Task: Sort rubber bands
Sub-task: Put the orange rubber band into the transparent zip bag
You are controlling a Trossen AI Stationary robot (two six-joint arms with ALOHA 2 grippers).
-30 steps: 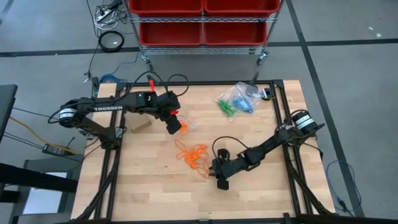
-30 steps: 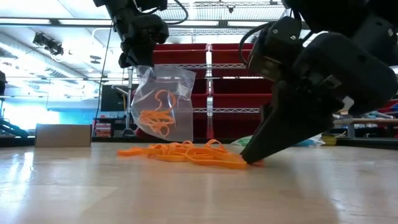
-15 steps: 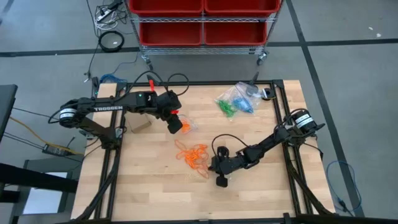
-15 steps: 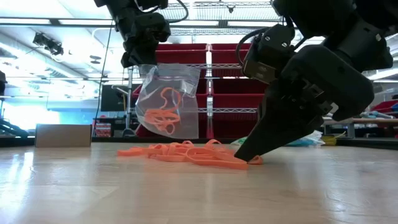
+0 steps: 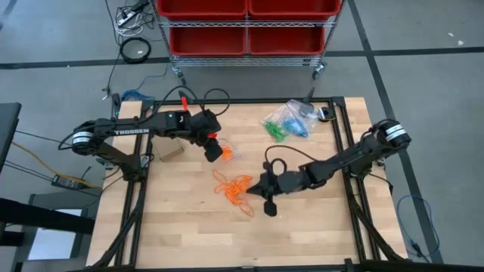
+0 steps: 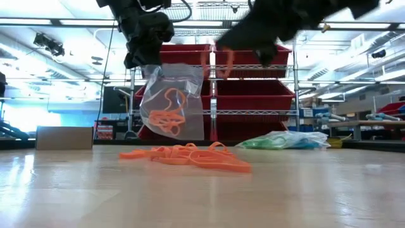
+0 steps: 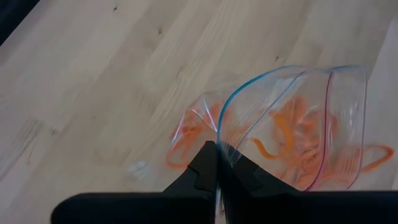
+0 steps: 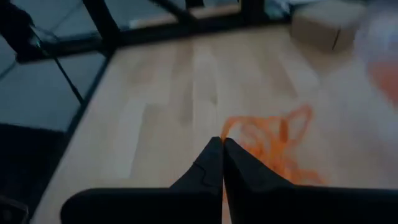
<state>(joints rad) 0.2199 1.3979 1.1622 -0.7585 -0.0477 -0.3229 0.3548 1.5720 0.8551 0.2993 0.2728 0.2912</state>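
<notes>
Rubber bands (image 5: 236,189) in orange lie as a loose tangled pile on the wooden table (image 5: 181,234), roughly at its middle. This pile serves as the landmark for all other positions.

Left gripper (image 5: 214,153): held above the table, beyond the pile toward the rack side. Its fingers are pressed together on the top edge of a clear plastic bag (image 6: 171,101), as the left wrist view shows at the bag's blue-lined rim (image 7: 261,99). The bag hangs free above the pile and has more orange bands inside it (image 6: 166,114).

Right gripper (image 5: 257,187): just beside the pile, on its right edge, raised off the table. Its fingers are pressed together; in the right wrist view a thin orange loop rises from the pile to the fingertips (image 8: 222,144), so one or a few bands appear pinched. In the low view two orange strands (image 6: 218,62) hang from the dark gripper well above the pile.

Second bag (image 5: 289,121): lies on the table well apart from the pile, toward the far right corner, with green and blue bands in it; the low view shows it flat on the surface behind the pile (image 6: 285,139).

Small cardboard box (image 5: 169,152): stands on the table to the left of the pile, near the left arm.

Red bins (image 5: 246,26): on a wire rack beyond the table's far edge.
</notes>
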